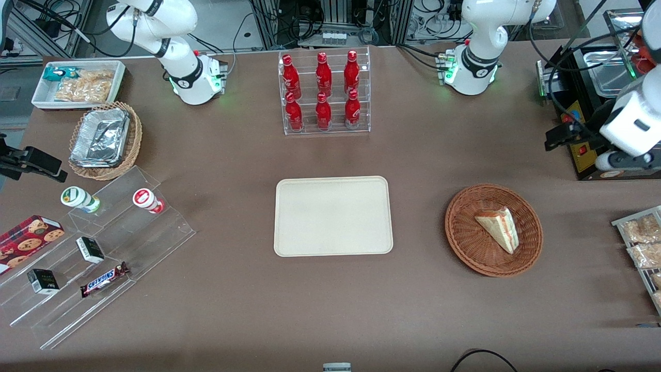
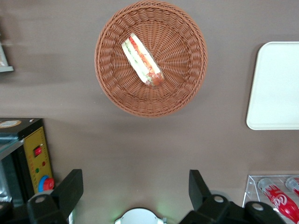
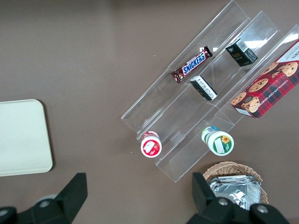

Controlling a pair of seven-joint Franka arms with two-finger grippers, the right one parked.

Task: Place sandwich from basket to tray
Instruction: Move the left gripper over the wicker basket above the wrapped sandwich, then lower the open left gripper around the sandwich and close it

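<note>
The sandwich (image 1: 498, 227) lies on its side in the basket (image 1: 465, 235), a little off the basket's middle toward the working arm's end of the bench (image 1: 232, 310), with woven floor showing all round it. In the left wrist view its cut edge, striped red-orange and green, faces up, and no part of it touches the basket's raised rim.

The basket stands alone on the brown bench, well apart from the tray (image 1: 333, 216); a wide strip of bare bench lies between them. The tray is flat with a low rim and rounded corners, and nothing is on it. A clear rack of red bottles (image 1: 324, 93) stands farther from the front camera than the tray, with bare bench between.

The claw (image 2: 135, 193) hangs high over the bench, above the strip between the basket and a black and yellow machine (image 1: 581, 139), and touches nothing. Its two fingers (image 2: 70, 189) stand wide apart, with bench and the rounded white top of an arm's base seen between them. In the front view the working arm's wrist (image 1: 627, 132) sits over the machine at the bench's edge. Bagged snacks (image 1: 643, 240) lie near the basket at the working arm's end.
</note>
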